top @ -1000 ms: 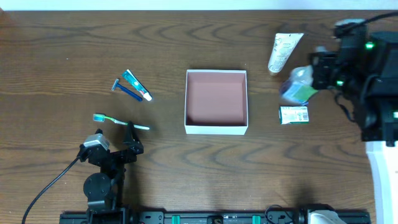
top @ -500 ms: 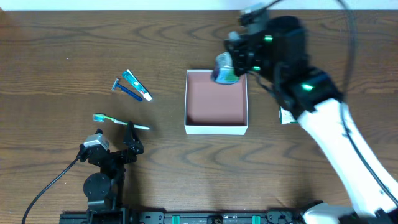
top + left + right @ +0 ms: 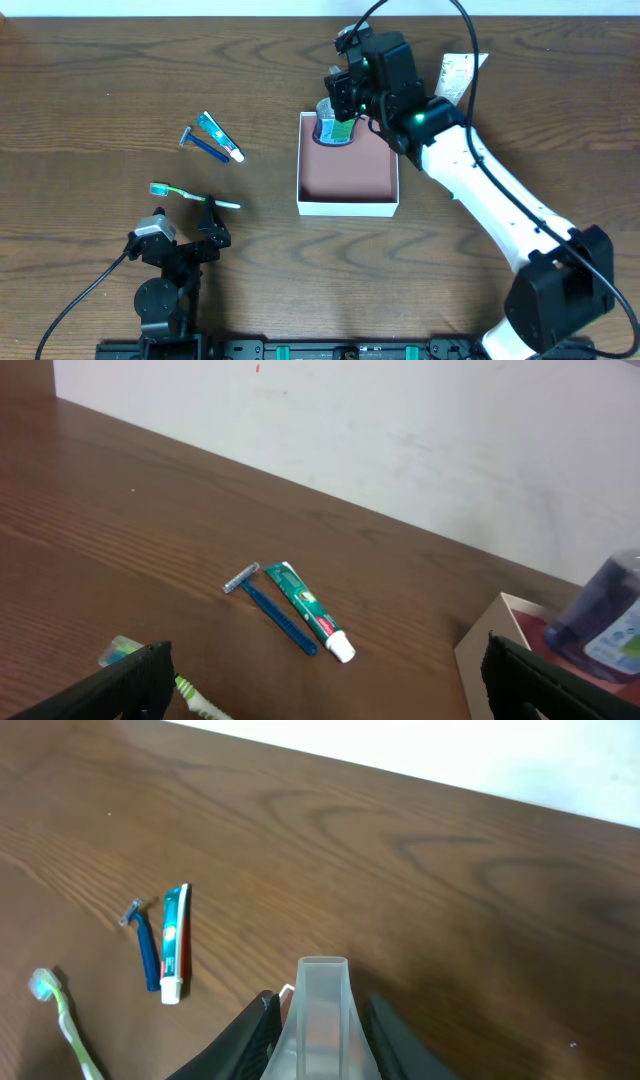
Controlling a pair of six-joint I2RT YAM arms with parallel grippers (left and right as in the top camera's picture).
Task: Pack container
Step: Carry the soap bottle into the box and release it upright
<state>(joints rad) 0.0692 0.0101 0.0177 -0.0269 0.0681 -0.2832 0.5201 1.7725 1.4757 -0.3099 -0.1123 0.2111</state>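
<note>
The container (image 3: 348, 205), a shallow white-walled box with a pink inside, sits mid-table; its corner shows in the left wrist view (image 3: 497, 648). My right gripper (image 3: 340, 100) is shut on a bluish bottle (image 3: 334, 127) with a green label, held upright over the container's back left corner. In the right wrist view my fingers (image 3: 255, 1030) clamp the bottle's clear cap (image 3: 322, 1015). The bottle also shows in the left wrist view (image 3: 605, 618); whether it touches the floor is hidden. My left gripper (image 3: 187, 240) is open and empty near the table's front left.
A green toothbrush (image 3: 193, 194) lies just beyond my left gripper. A blue razor (image 3: 201, 144) and a small toothpaste tube (image 3: 220, 138) lie side by side left of the container. A white tube (image 3: 457, 72) lies at the back right, partly behind my right arm.
My right arm has swung from the back right to the container with the bottle, now lower over its back left corner. The left arm has not moved.
</note>
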